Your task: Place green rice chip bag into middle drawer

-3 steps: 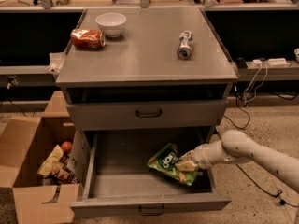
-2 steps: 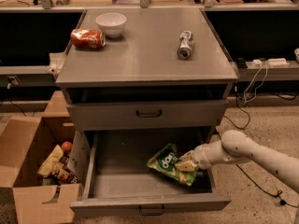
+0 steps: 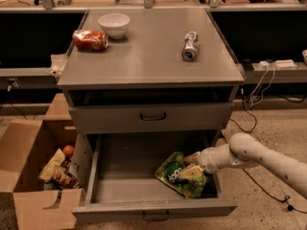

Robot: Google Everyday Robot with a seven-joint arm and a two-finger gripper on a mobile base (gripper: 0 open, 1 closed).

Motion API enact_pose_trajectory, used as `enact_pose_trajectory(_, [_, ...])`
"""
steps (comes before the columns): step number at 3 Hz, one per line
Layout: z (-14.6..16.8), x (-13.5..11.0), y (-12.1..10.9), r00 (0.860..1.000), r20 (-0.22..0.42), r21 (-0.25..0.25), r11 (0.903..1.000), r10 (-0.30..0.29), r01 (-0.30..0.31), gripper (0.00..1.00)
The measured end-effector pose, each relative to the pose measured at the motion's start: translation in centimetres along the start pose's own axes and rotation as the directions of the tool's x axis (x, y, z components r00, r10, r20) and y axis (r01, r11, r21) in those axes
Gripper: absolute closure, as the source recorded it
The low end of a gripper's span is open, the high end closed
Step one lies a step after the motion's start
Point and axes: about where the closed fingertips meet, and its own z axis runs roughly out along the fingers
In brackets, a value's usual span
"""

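Note:
The green rice chip bag [image 3: 173, 175] lies tilted in the right part of the open middle drawer [image 3: 153, 208], which is pulled out at the bottom of the grey cabinet. My gripper [image 3: 192, 165] reaches in from the right on a white arm [image 3: 259, 156]. It is opening at the bag's right edge, with one finger above the bag and one pad on top of it. The bag's lower end rests on the drawer floor.
The upper handled drawer [image 3: 152, 116] is closed. On the cabinet top stand a white bowl [image 3: 113, 24], a red-brown can [image 3: 89, 39] on its side and a silver can [image 3: 190, 45]. An open cardboard box [image 3: 24, 152] with snacks stands to the left. Cables [image 3: 259, 87] hang at the right.

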Motion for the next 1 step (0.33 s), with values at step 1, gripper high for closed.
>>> enact_pose_trajectory(1, [-1.75,-1.31,0.84,0.997,0.066,-0.032,0.9986,-0.041,0.043,0.00])
